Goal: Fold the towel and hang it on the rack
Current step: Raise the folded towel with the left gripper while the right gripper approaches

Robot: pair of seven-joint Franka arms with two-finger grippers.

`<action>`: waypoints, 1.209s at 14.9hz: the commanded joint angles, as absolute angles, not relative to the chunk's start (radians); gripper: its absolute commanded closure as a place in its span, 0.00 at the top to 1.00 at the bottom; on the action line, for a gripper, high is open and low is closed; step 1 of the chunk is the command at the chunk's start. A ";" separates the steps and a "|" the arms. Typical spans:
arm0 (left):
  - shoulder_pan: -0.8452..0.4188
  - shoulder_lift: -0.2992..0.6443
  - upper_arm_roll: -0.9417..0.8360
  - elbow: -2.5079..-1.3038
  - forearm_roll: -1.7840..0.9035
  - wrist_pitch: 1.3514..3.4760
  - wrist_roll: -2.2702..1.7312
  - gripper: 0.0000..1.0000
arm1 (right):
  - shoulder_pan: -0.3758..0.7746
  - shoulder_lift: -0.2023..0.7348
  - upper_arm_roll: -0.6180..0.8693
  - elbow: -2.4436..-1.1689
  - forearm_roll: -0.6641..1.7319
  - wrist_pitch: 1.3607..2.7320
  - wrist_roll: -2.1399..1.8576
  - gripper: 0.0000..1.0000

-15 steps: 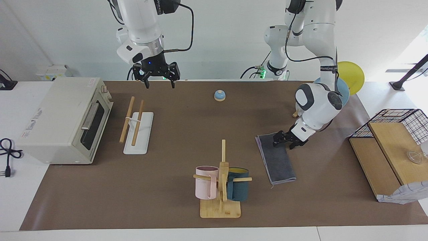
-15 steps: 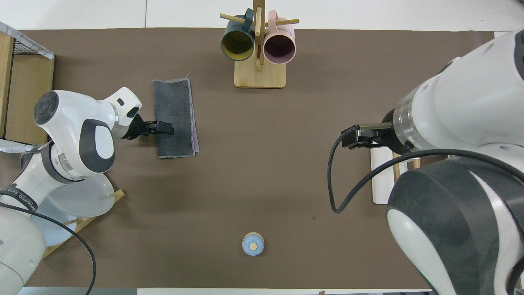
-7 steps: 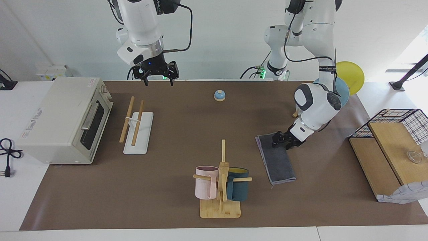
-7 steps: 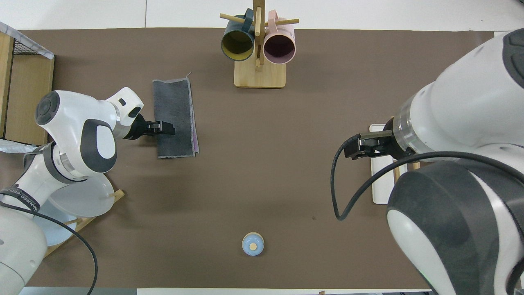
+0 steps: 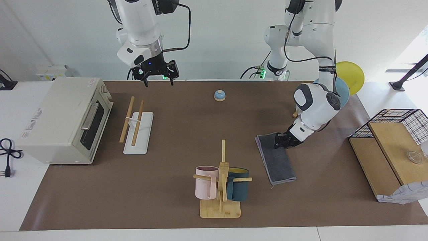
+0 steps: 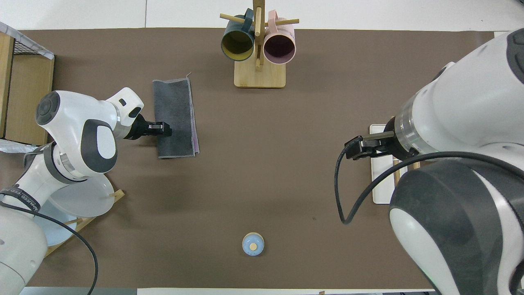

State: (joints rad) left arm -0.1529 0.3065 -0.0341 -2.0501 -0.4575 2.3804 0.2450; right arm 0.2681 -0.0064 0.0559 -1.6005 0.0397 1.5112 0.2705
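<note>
Your towel (image 5: 276, 159) is folded into a strip, right of centre on the bench (image 5: 174, 201). Left pincer (image 5: 283, 142) is at its edge, can't tell if it's clamped. Right pincer (image 5: 155, 74) waits apart, upper left. Next: carry it to the rack (image 5: 135, 124).

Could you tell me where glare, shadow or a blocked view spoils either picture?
Facing view: window glare whitens the edge beside the wire basket; the left gripper casts a faint shadow by the towel. Overhead view: the right arm's blurred bulk hides most of the rack.
</note>
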 commanded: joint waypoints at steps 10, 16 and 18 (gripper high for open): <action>-0.146 0.296 -0.020 -1.892 -0.436 2.186 0.030 0.00 | 0.287 -0.012 0.064 -1.624 0.155 1.643 0.478 1.00; -0.178 0.264 -0.041 -1.680 -0.313 1.984 -0.545 0.00 | 0.311 -0.041 0.063 -1.724 0.406 1.782 0.865 1.00; -0.204 0.261 -0.041 -1.623 -0.301 1.930 -0.777 0.00 | 0.319 -0.046 0.063 -1.730 0.443 1.784 0.937 1.00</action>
State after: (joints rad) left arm -0.1742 0.2641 -0.0474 -1.6824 -0.3292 1.9929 -0.5785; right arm 0.3206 -0.0078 0.0629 -1.6812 0.3927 1.7560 0.8601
